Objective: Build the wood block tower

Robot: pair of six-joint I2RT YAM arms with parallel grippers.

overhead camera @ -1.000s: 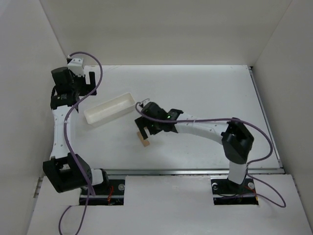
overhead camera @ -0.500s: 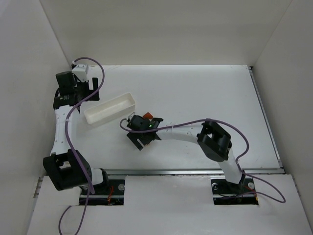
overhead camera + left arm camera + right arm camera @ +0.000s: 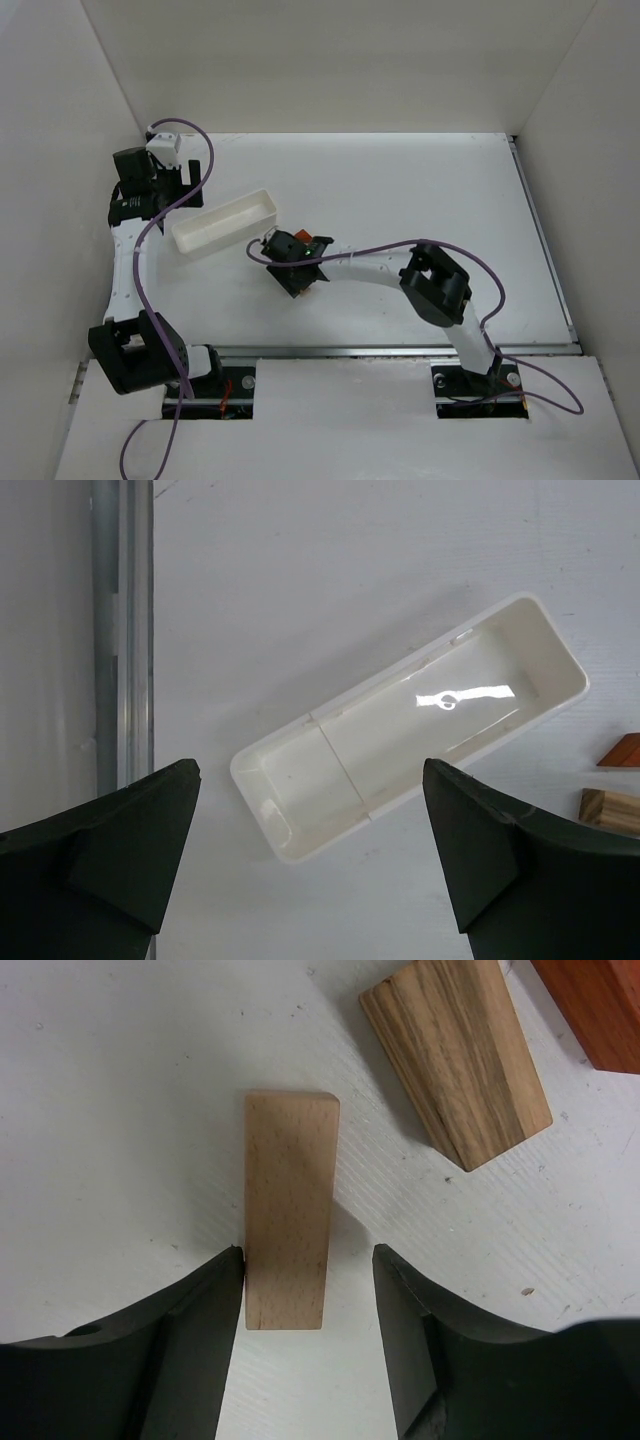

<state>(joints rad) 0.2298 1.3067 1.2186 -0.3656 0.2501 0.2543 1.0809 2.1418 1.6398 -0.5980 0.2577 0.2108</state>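
We take the white tray (image 3: 225, 222) as our landmark; it lies slantwise on the counter (image 3: 420, 190). The tower's pieces lie loose and unstacked just off the tray's right end, on its near side. The right gripper (image 3: 308, 1253) is down among them with its jaws parted around the near end of a pale tan block (image 3: 290, 1200) lying flat. One finger touches the block's edge; the other stands slightly off it. Beyond it lie a darker streaked block (image 3: 455, 1055), tilted and apart, and a reddish-brown roof piece (image 3: 600, 1005). The left gripper (image 3: 310, 770) hangs above the tray's left half, jaws spread wide and holding nothing.
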